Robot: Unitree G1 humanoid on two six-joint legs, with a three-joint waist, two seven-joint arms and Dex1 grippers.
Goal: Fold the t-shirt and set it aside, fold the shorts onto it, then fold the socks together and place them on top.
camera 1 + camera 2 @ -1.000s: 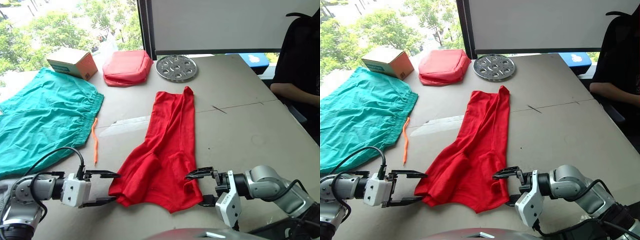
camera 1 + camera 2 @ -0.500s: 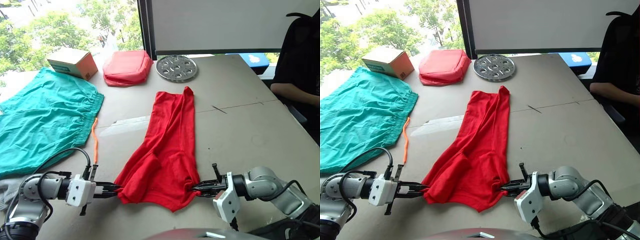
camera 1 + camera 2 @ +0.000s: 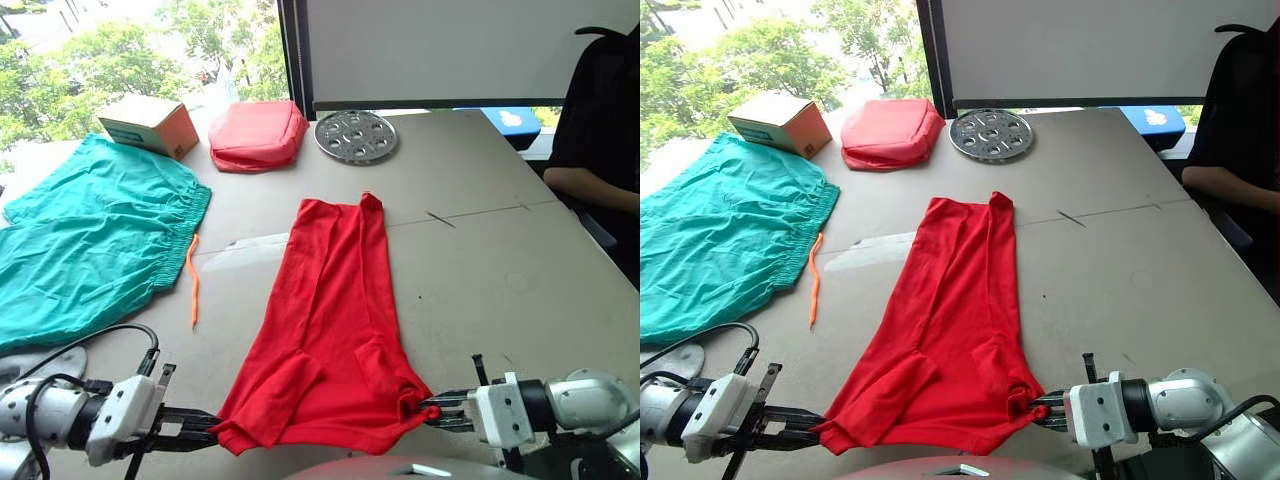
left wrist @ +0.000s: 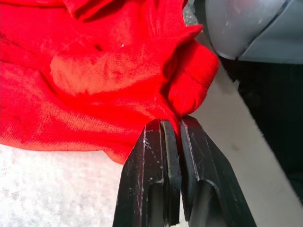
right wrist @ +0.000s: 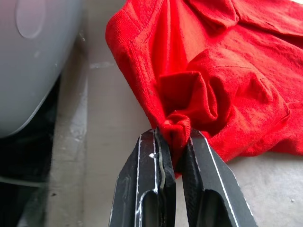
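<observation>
Bright red thin-cloth t-shirt: lengthwise at table centre, near corners bunched. Left gripper, right gripper: each pinched tight on a near corner. Teal-green cloth shorts: far left, cut off by frame edge.

- bright daylight enters through the window at 11 o'clock, overexposing the trees outside.
- table evenly lit, shadows soft.
- wrist views sharp on the t-shirt, background blurred.

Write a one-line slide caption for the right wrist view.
Right gripper shut on a bunched corner of the red t-shirt.
</observation>
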